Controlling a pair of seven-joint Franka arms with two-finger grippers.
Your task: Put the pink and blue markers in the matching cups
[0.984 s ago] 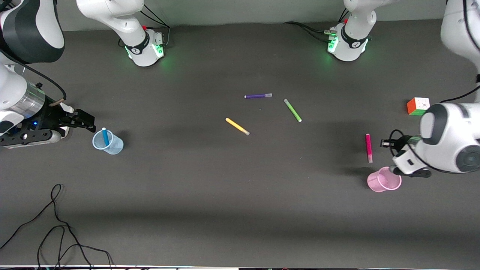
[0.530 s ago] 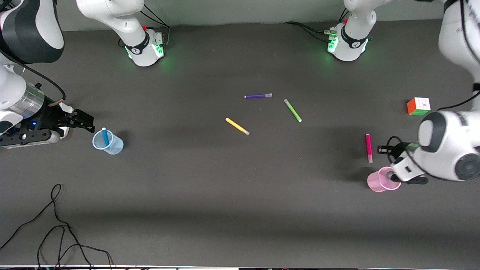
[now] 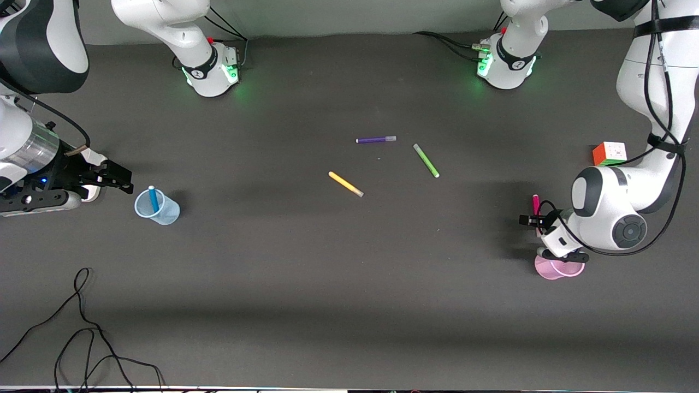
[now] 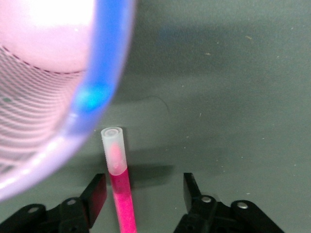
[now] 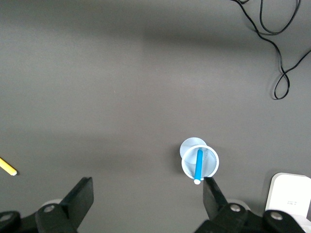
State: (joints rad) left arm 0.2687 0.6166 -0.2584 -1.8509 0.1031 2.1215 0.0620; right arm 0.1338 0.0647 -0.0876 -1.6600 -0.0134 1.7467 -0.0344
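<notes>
Since a second ago the left pincer [image 3: 532, 221] has slid over the pink marker [image 4: 118, 184], its fingers [image 4: 97, 191] spread either side of it. That marker lies on the tabletop [image 3: 349, 273] beside the pink cup [image 3: 554, 269]. Right pincer [image 3: 123, 183], spread, waits by the blue cup [image 3: 158, 207] holding the blue marker [image 3: 153, 198].

Count on the counter [image 3: 349, 305]:

Pens, five: one blue [image 3: 153, 198], one pink [image 3: 535, 204], one purple [image 3: 375, 140], one green [image 3: 426, 160], one yellow [image 3: 345, 184].

Cups, two: one blue cup [image 3: 158, 208] at frame left, one pink cup [image 3: 557, 270] at lower right.

Puzzle cubes, one [image 3: 609, 154], right edge.

Loose black cables, one [image 3: 82, 338], lower left corner.

Arm bases, two, along the top. Pincers, two: left pincer [image 3: 532, 221], right pincer [image 3: 117, 180].
</notes>
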